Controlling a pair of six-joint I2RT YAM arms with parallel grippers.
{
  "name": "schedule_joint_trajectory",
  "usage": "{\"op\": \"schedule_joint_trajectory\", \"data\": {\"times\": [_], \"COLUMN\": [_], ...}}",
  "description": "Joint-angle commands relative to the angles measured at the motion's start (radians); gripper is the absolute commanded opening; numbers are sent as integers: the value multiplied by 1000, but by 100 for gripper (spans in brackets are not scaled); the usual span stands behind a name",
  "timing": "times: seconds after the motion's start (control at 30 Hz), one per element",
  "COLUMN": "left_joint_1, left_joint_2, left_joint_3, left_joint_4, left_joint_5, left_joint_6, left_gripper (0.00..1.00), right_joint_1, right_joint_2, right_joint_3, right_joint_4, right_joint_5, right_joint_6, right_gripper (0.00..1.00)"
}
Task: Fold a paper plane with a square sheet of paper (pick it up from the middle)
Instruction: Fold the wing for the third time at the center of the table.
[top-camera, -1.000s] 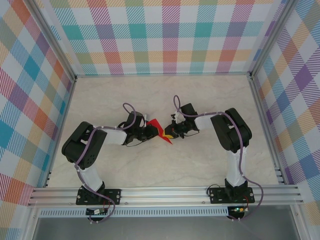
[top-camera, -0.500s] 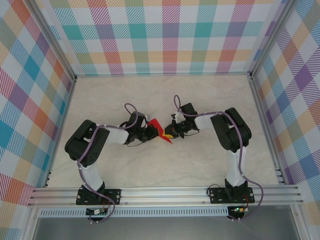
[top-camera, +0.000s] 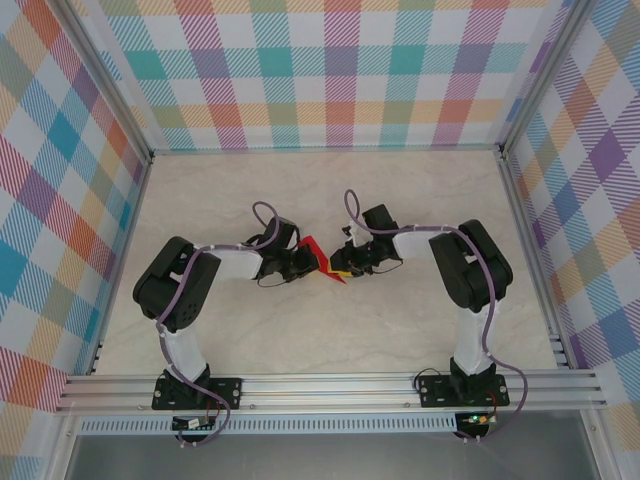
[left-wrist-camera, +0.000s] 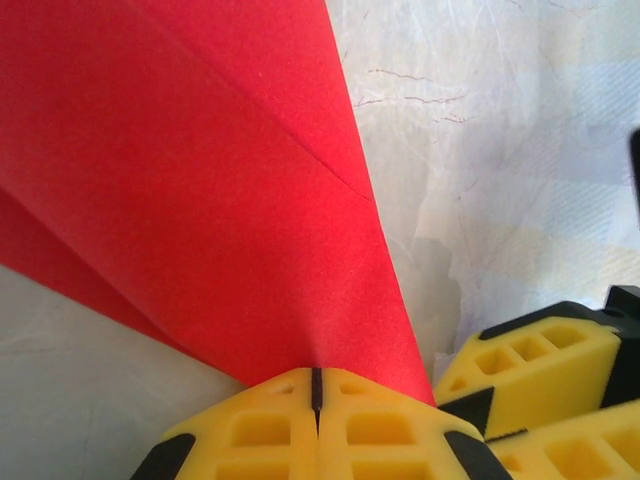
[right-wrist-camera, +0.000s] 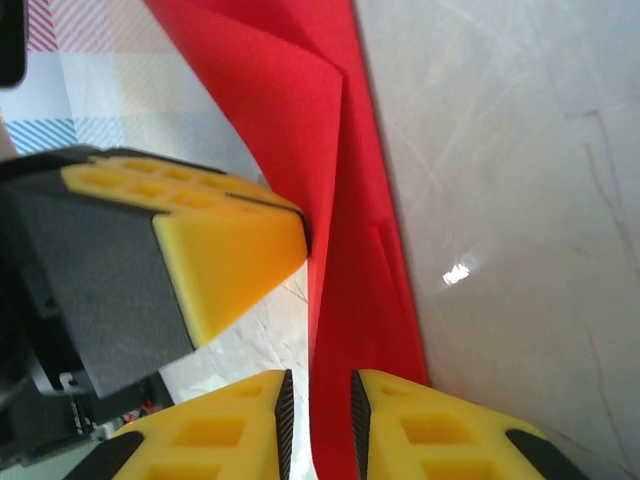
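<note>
The red paper (top-camera: 321, 256) sits near the middle of the pale, marble-veined worktop (top-camera: 420, 200), held up off it between the two arms' tips. It is thin and matte with a faintly grainy surface, folded into long tapering panels. The creases are straight and sharp, and in the left wrist view they fan out from a narrow end. The left gripper (left-wrist-camera: 315, 398) has its jaws pressed together on that narrow end, the paper coming out right at the seam between the yellow, waffle-pocketed pads. The right gripper (right-wrist-camera: 320, 425) has its jaws a little apart, with a layered strip of the paper running down through the narrow gap. It lies against one pad, and a sliver of space shows on the other side. The blunt yellow tips of the two grippers are just beside each other. Glossy plaid walls (top-camera: 340, 70) in pastel stripes enclose the worktop.
</note>
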Motion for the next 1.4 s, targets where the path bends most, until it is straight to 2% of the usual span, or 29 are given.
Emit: {"op": "schedule_joint_trajectory", "data": {"times": [0.0, 0.67, 0.9, 1.13, 1.37], "left_joint_1": [-2, -2, -2, -1, -1], "left_joint_2": [36, 66, 62, 36, -76], "left_joint_3": [18, 63, 81, 108, 56], "left_joint_4": [-113, -174, -193, -204, -80], "left_joint_5": [-72, -66, -61, -50, -6], "left_joint_6": [-6, -23, -17, 8, 41], "left_gripper": [5, 5, 5, 5, 10], "right_joint_1": [3, 44, 44, 39, 13], "right_joint_2": [-48, -8, -3, 4, -12], "right_joint_3": [-19, 1, -10, -20, -68], "right_joint_4": [-24, -42, -20, 14, 110], "right_joint_5": [18, 71, 76, 51, -41], "right_joint_6": [-135, -336, -368, -349, -241], "right_gripper": [24, 25, 18, 4, 0]}}
